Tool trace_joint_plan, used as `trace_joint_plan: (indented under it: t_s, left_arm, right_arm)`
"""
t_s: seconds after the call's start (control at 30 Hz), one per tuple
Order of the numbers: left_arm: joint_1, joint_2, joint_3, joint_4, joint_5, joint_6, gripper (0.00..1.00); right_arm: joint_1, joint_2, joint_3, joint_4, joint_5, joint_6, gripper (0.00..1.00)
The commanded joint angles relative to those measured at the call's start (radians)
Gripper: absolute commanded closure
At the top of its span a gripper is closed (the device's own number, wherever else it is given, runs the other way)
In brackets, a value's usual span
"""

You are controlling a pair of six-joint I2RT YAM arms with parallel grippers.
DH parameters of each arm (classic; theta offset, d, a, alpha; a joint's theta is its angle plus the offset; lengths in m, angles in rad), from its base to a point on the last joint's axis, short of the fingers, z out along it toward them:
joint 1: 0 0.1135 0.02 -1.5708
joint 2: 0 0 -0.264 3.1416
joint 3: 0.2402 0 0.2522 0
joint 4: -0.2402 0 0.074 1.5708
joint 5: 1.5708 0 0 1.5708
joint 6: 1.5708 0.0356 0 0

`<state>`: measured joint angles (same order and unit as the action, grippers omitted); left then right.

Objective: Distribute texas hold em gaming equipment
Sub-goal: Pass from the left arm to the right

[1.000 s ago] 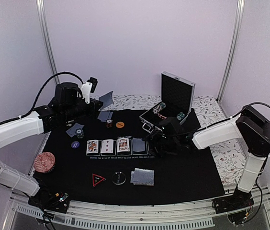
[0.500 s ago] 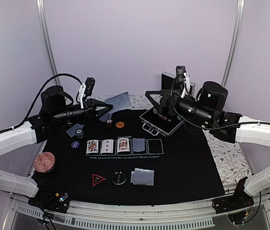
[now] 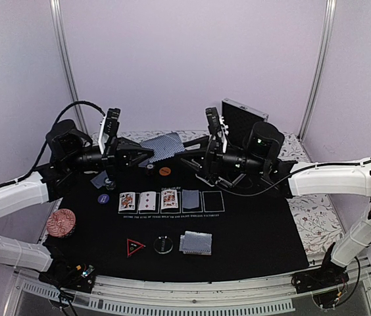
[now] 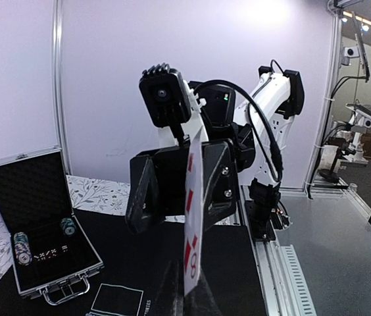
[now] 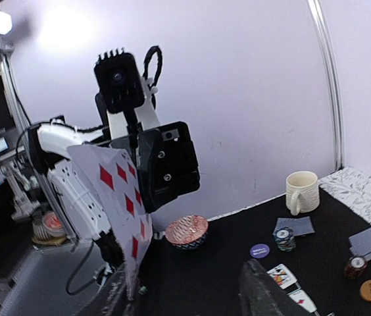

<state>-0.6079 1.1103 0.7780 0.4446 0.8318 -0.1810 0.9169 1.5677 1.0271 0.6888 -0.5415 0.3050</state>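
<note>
Left pincer (image 3: 148, 155) above black mat (image 3: 258, 237)

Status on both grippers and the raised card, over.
Left gripper shut on card, a diamonds card, held up over mat. Right gripper open, jaws wide either side of card, no grip yet. No obstruction seen.
</note>
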Motion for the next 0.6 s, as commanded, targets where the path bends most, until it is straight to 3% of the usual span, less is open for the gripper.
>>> trace_joint_plan:
  t_s: [0.0,0.07,0.2,0.23,0.3,0.47,0.5,0.57]
  left_arm:
    - [0.005,0.012,-0.013,0.029,0.029,-0.004,1.00]
    - [0.005,0.014,-0.013,0.027,0.029,-0.001,1.00]
    - [0.004,0.019,-0.013,0.025,0.029,0.000,1.00]
    - [0.005,0.021,-0.013,0.025,0.029,0.001,1.00]
    - [0.004,0.024,-0.013,0.023,0.031,0.003,1.00]
    - [-0.002,0.033,-0.004,0.001,0.032,0.021,1.00]
    - [-0.005,0.036,0.001,-0.010,0.027,0.037,0.98]
    - [-0.012,0.045,0.012,-0.048,-0.003,0.060,0.66]
  right_arm:
    - [0.009,0.016,0.038,0.089,-0.069,0.032,0.59]
    - [0.009,0.019,0.037,0.098,-0.071,0.038,0.67]
    - [0.008,0.024,0.041,0.109,-0.064,0.034,0.72]
    - [0.009,0.024,0.045,0.109,-0.066,0.034,0.77]
    - [0.009,0.029,0.053,0.108,-0.072,0.034,0.96]
    - [0.006,-0.020,0.031,0.060,-0.053,0.011,0.98]
    - [0.005,-0.039,0.028,0.019,-0.046,-0.008,0.98]
    - [0.002,-0.073,0.048,-0.165,-0.057,-0.081,0.98]
